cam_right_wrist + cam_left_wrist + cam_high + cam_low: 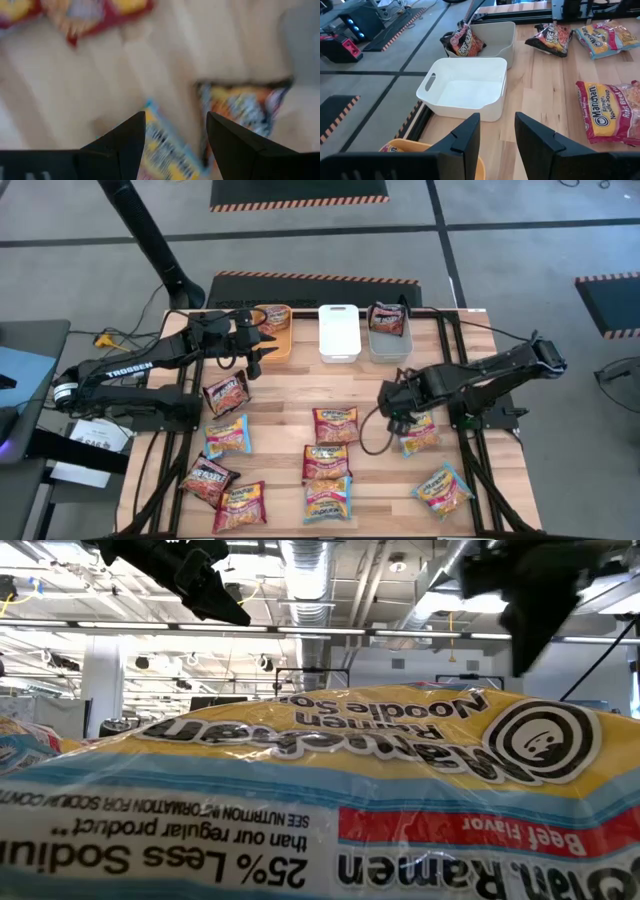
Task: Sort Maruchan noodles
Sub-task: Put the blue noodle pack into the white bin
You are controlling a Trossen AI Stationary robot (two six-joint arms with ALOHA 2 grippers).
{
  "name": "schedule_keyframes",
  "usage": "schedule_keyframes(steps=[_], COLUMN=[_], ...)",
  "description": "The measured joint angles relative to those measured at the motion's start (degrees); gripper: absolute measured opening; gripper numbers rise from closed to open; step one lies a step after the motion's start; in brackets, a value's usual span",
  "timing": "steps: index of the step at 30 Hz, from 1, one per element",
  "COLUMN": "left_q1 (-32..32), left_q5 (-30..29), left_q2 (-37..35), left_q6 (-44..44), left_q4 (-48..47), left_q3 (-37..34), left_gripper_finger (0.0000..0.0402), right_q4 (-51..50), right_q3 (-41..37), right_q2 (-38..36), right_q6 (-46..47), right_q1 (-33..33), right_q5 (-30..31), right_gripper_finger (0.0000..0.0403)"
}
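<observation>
Several Maruchan packets lie flat on the wooden table: maroon ones (225, 392) (207, 478), blue-pink ones (228, 436) (443, 488), and orange-yellow ones (335, 424). One packet lies in the orange bin (272, 320) and a maroon one (464, 41) in the grey bin (388, 340). My left gripper (255, 352) (497, 135) hangs open and empty by the orange bin's near edge. My right gripper (393, 410) (175, 140) is open above the table, over the edge of a blue-pink packet (418, 432) (162, 155).
The white bin (338, 330) (465, 87) stands between the orange and grey bins at the far edge, nothing in it. A blue-and-yellow packet (320, 800) fills the low view, right in front of that camera. A black cable (372, 442) hangs in a loop above the table from my right gripper's arm.
</observation>
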Motion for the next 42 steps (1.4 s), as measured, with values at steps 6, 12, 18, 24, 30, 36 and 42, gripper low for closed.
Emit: schedule_keyframes(steps=[6,12,18,24,30,36,42], left_q1=[0.02,0.02,0.02,0.02,0.02,0.02,0.02], left_q5=[0.0,0.02,0.02,0.04,0.15,0.13,0.09], left_q2=[0.0,0.02,0.02,0.02,0.02,0.04,0.04], left_q6=[-0.08,-0.11,-0.11,-0.12,-1.01,-1.46,-1.55], left_q4=[0.02,0.02,0.02,0.02,-0.83,-2.19,-2.47], left_q3=[0.0,0.0,0.0,0.0,0.0,0.0,0.0], left_gripper_finger=[0.0114,0.0114,0.0114,0.0114,0.0114,0.0114,0.0114], right_q4=[-2.94,-2.97,-3.06,-2.71,-1.45,1.94,4.29], right_q3=[0.0,0.0,0.0,-1.62,-6.74,-9.62,-13.56], right_q2=[0.0,0.0,0.0,-0.04,0.0,-0.02,0.09], right_q6=[7.58,11.77,12.46,12.05,12.03,11.99,14.89], right_q1=[4.31,7.02,9.05,9.34,7.33,5.47,3.57], right_q5=[-7.34,-10.33,-12.18,-13.14,-13.51,-18.13,-18.85], right_gripper_finger=[0.0235,0.0235,0.0235,0.0235,0.0235,0.0235,0.0235])
